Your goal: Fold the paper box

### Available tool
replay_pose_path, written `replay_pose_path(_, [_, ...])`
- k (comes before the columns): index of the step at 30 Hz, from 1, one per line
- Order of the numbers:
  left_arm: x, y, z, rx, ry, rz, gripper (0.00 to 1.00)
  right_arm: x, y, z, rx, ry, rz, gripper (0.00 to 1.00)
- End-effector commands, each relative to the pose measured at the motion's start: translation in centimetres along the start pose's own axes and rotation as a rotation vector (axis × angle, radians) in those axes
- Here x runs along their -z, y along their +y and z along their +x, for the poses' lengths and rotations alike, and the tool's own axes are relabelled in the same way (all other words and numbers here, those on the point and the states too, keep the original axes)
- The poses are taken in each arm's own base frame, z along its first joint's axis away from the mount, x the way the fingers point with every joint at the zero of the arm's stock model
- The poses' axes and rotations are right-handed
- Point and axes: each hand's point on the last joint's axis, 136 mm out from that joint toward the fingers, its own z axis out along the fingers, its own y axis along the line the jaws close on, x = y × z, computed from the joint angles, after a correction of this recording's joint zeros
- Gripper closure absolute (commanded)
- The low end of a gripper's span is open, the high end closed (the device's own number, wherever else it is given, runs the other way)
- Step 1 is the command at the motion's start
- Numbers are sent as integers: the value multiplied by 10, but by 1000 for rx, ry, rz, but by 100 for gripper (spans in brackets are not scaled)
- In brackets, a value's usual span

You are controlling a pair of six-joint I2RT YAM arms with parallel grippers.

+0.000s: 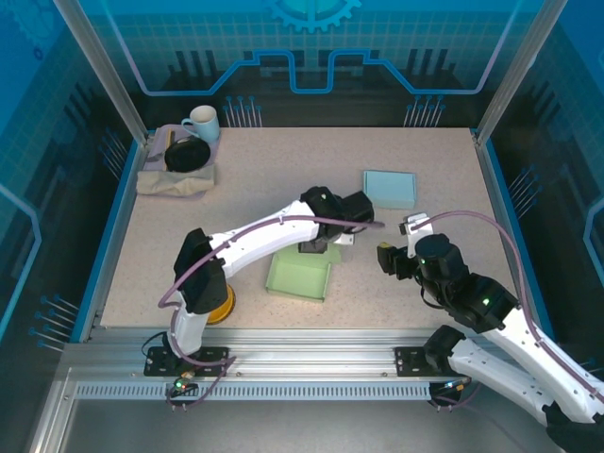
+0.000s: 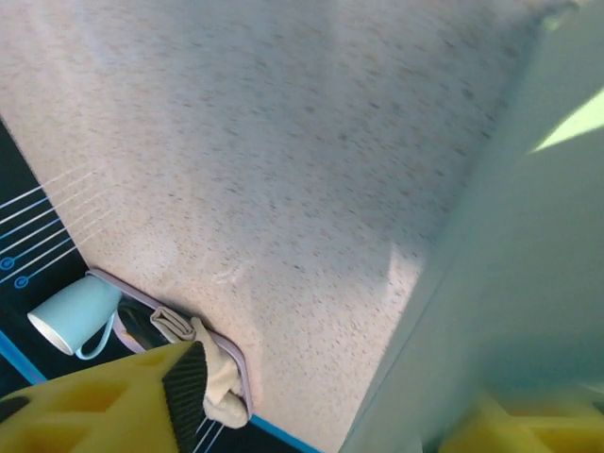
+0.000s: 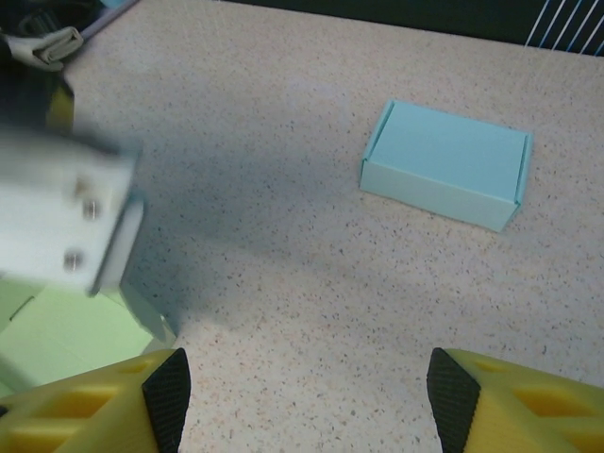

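Green paper box (image 1: 298, 276) sits directly under the left gripper (image 2: 335, 401); its jaws stand well apart, gripping nothing, one raised box wall between them, nearer the right-hand finger; right gripper (image 3: 304, 382) gapes empty, box away to its left; left arm is nearer.

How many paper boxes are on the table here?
2. A light blue closed box lies toward the far right of the table; a green open box sits near the middle, partly under the left arm. None seems hidden.
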Motion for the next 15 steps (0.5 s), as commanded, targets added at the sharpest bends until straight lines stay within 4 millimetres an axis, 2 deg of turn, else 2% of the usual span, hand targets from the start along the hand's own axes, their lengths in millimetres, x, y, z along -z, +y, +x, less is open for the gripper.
replay_pose_path(1, [16,18,-4,122,-91,13,32,-2,-5,8,-14,25,19,30])
replay_pose_path(4, [30,24,6,226,-161,56,31,-5,-3,8,1,38,14,29])
replay_pose_path(7, [40,25,26,359,-236,113,30,-10,4,7,16,56,-11,29])
replay_pose_path(10, [50,28,49,571,-342,161,30,-18,15,9,17,85,-51,29])
replay_pose_path(15, [65,17,89,998,-482,217,28,-35,37,14,9,138,-131,31])
